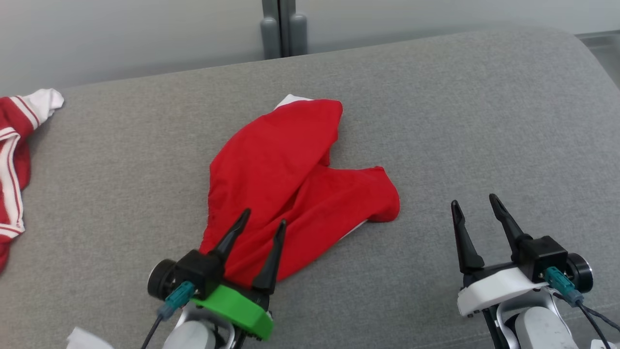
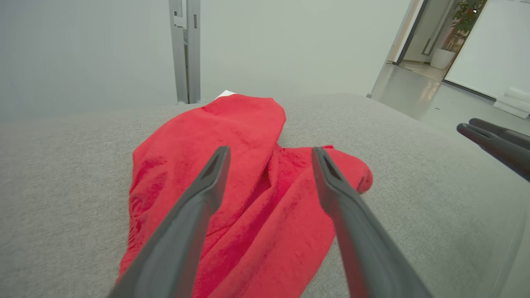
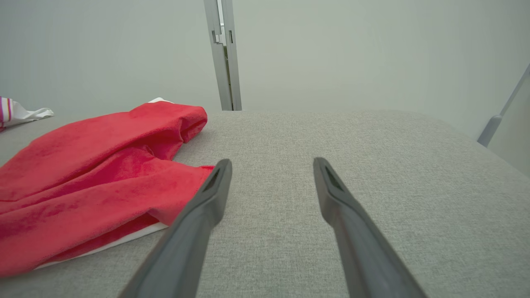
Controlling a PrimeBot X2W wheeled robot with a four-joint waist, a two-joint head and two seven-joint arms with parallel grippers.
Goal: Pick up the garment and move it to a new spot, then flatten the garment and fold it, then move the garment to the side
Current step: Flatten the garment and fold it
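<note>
The garment (image 1: 295, 184) is red with a white edge, lying rumpled in a loose V shape on the grey cushioned surface (image 1: 436, 121). Its near end bunches together under my left gripper (image 1: 264, 216), which hovers open over the cloth with nothing between its fingers. In the left wrist view the garment (image 2: 232, 182) spreads beneath my open left gripper (image 2: 269, 153). My right gripper (image 1: 474, 201) is open over bare fabric to the right of the garment. The right wrist view has the garment (image 3: 91, 165) at the left, beside my open right gripper (image 3: 271, 163).
A second red garment with white stripes (image 1: 14, 150) lies at the left edge of the surface. A grey metal post (image 1: 283, 29) stands behind the far edge. The right gripper's fingers (image 2: 497, 140) appear at the right of the left wrist view. Bare grey surface extends to the right.
</note>
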